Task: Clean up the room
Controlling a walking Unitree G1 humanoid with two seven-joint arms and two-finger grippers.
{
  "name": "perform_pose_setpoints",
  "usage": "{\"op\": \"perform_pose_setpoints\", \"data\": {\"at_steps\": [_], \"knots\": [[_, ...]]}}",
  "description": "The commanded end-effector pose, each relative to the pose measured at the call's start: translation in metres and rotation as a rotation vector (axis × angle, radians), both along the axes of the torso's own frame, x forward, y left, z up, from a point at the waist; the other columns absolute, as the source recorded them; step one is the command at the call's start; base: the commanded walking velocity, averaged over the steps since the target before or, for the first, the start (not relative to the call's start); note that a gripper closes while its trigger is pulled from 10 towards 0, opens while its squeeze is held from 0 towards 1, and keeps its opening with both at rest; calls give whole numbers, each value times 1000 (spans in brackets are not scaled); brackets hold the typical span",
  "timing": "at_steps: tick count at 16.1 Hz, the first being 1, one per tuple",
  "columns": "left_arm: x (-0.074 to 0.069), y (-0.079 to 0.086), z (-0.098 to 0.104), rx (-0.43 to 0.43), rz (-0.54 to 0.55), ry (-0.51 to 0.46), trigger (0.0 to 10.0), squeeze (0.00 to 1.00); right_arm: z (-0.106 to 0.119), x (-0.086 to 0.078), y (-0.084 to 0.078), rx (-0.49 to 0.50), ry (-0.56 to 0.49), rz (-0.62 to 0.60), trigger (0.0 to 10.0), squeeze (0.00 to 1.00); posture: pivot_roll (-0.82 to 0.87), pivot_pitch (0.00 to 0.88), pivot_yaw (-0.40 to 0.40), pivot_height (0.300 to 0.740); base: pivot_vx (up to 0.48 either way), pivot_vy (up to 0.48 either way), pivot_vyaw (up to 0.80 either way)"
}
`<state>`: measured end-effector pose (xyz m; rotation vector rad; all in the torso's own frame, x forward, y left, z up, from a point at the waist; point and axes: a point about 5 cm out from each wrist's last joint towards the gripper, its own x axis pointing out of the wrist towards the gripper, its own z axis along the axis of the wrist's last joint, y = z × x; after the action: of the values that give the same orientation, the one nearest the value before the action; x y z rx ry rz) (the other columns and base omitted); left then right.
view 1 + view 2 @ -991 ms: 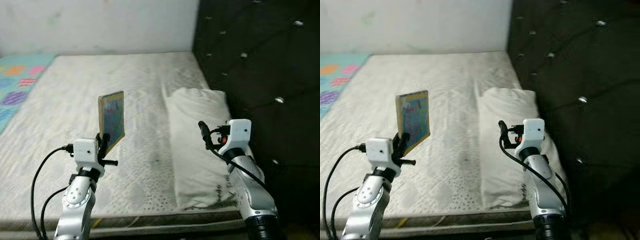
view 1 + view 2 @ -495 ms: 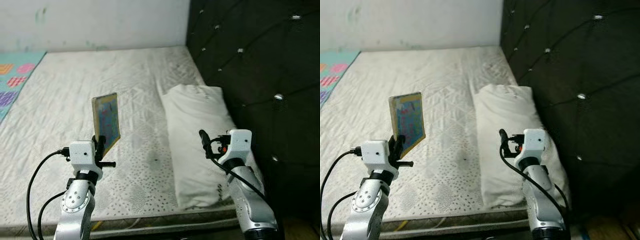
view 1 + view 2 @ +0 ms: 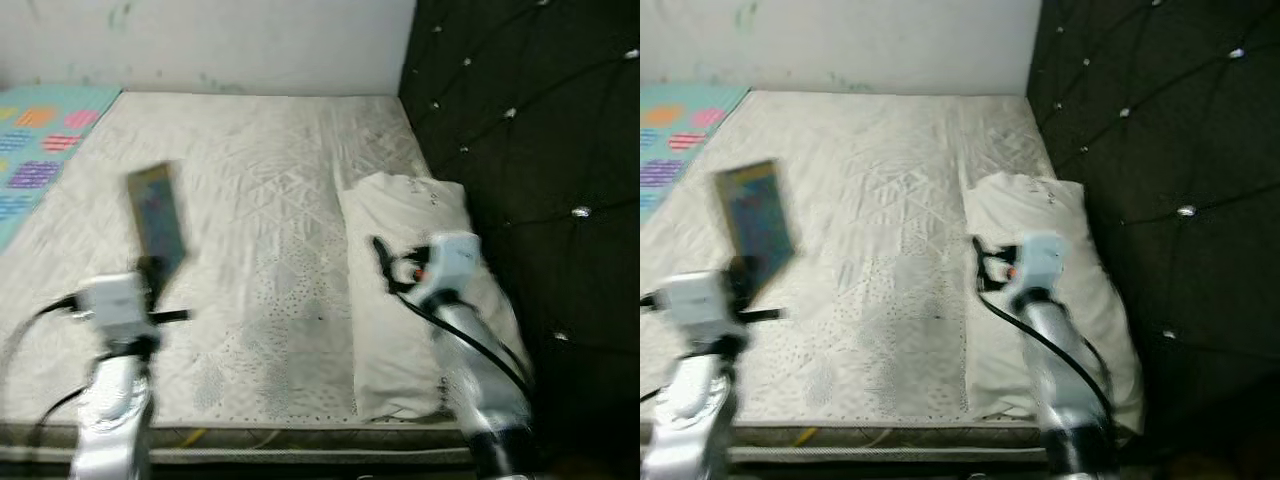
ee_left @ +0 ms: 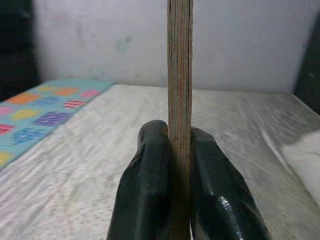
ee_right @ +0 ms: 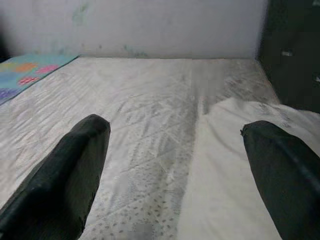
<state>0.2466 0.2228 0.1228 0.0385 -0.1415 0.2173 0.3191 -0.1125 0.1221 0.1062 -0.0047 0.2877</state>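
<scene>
Now: thin flat book [image 4: 179, 100] upright, edge pinched between left pincer [image 4: 180, 165] fingers. Right pincer [image 5: 175, 165] spread wide above quilted mattress [image 3: 270, 190], soft white pillow [image 3: 410, 270] beside.

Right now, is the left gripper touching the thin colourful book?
Touching. In the left wrist view the left gripper has its black jaws pressed flat against both faces of the thin colourful book, holding it upright, edge on.

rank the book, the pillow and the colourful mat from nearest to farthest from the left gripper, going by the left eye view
1. The book: clamped upright in the left gripper itself.
2. The pillow: across the mattress on the robot's right, by the dark headboard.
3. The colourful mat: far off on the left.
</scene>
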Motion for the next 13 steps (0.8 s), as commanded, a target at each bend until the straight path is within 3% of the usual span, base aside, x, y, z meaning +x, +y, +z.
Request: {"op": "perform_pose_setpoints", "data": {"at_steps": [1,3,6,7,9,13], "knots": [[-3,6,10,16,33,-40,10000,0,4,2,7,2,-19,30,10000,0,-33,55,-58,740,0,0,0],[-23,17,13,18,143,-59,10000,0,12,11,31,16,-31,133,10000,0,45,38,-125,740,0,0,0],[-42,23,12,11,207,-54,10000,0,21,18,49,11,-60,199,10000,0,74,28,-137,740,0,0,0],[-42,23,11,9,205,-49,10000,0,22,19,49,13,-64,194,10000,0,68,26,-130,740,0,0,0],[-28,16,9,4,134,-35,10000,0,22,23,35,4,-73,122,10000,0,25,17,-95,740,0,0,0],[26,-16,13,-21,-92,-35,10000,0,16,13,-25,-28,-87,-105,10000,0,-146,0,29,740,0,0,0]]}}
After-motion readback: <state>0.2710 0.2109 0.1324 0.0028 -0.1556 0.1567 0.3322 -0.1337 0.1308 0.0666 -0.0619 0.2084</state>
